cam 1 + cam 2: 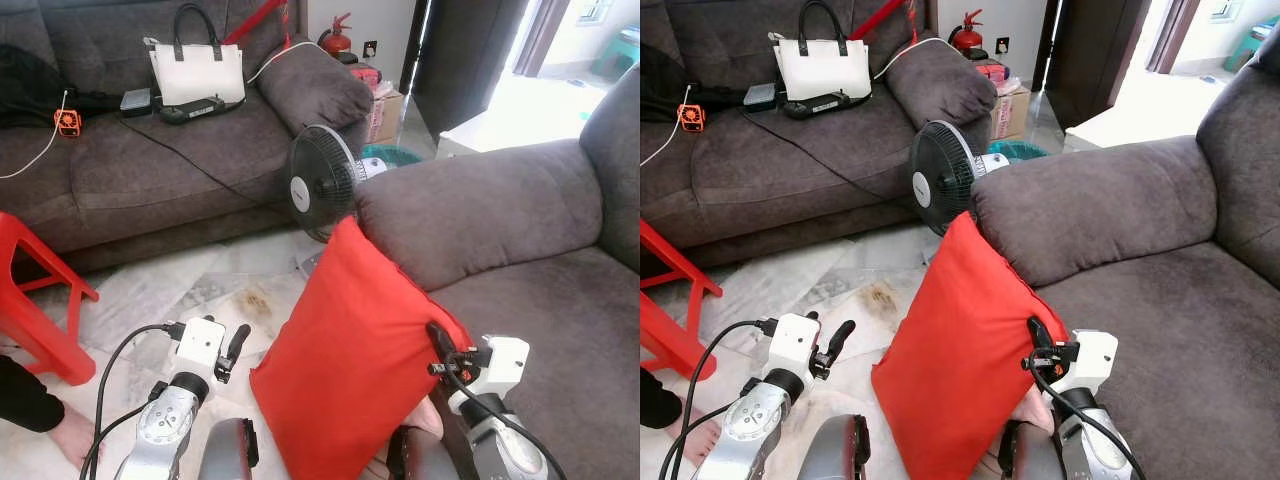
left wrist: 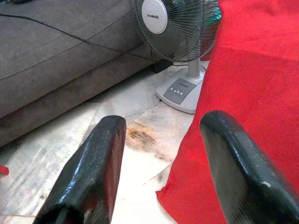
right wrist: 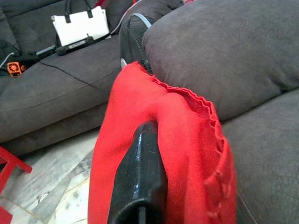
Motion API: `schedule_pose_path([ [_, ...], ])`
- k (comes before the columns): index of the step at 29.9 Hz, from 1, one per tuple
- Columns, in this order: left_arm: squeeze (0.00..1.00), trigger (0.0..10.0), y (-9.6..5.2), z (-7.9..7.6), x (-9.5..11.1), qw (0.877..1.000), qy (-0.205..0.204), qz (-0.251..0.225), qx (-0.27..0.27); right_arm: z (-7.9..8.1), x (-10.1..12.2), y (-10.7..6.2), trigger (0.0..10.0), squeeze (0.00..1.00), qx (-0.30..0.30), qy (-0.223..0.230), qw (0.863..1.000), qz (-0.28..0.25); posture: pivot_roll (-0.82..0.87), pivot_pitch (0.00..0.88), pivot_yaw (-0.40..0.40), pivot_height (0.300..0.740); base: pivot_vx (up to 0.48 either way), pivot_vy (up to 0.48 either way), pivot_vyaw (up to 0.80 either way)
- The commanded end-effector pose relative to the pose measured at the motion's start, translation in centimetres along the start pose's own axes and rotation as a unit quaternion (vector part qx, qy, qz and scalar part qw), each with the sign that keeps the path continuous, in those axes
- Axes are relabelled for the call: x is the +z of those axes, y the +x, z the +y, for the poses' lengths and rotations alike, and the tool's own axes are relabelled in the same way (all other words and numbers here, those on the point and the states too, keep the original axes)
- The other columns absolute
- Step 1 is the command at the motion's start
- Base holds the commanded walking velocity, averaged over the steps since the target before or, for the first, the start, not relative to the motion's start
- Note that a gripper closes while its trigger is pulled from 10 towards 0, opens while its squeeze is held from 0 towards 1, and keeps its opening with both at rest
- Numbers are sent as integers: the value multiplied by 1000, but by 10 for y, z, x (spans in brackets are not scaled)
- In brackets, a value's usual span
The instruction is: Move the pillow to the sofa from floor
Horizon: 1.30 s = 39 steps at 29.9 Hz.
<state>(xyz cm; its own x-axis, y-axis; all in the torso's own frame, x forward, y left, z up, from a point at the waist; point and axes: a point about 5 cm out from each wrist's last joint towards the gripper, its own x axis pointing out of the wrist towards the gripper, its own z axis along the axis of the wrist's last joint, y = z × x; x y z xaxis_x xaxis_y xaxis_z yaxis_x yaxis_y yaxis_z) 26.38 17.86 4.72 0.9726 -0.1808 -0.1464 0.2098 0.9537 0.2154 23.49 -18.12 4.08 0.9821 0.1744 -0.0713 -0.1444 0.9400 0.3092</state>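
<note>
Right hand (image 1: 436, 335) clamped on red pillow (image 1: 345, 360) edge

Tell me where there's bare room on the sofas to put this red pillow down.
The near sofa's seat cushion, between its armrest and backrest, is bare. The far sofa is crowded along its back by a white handbag, a black cable and small devices; its front edge is free. The right gripper grips the red pillow.

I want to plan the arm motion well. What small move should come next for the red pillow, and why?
Probably the right tool should lift the red pillow up and rightward onto the sofa seat. It is shut on the pillow's edge, but the pillow leans against the armrest, not on the seat. The left tool is open beside it.
</note>
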Motion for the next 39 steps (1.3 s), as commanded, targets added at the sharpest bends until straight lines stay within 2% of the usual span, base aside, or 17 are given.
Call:
schedule_pose_path([
  [1,0,10000,-1,2,1,1000,3,-1,-1,-1,26,2,10000,0,-5,-16,998,-53,94,0,-32,568,0,0,0],
  [12,0,10000,-3,3,1,1000,6,0,-1,8,27,4,10000,0,0,-12,999,-43,109,0,-32,568,0,0,0],
  [39,0,10000,-1,4,2,1000,8,-1,-1,11,32,9,10000,0,1,-18,999,-38,107,0,-33,718,0,0,0],
])
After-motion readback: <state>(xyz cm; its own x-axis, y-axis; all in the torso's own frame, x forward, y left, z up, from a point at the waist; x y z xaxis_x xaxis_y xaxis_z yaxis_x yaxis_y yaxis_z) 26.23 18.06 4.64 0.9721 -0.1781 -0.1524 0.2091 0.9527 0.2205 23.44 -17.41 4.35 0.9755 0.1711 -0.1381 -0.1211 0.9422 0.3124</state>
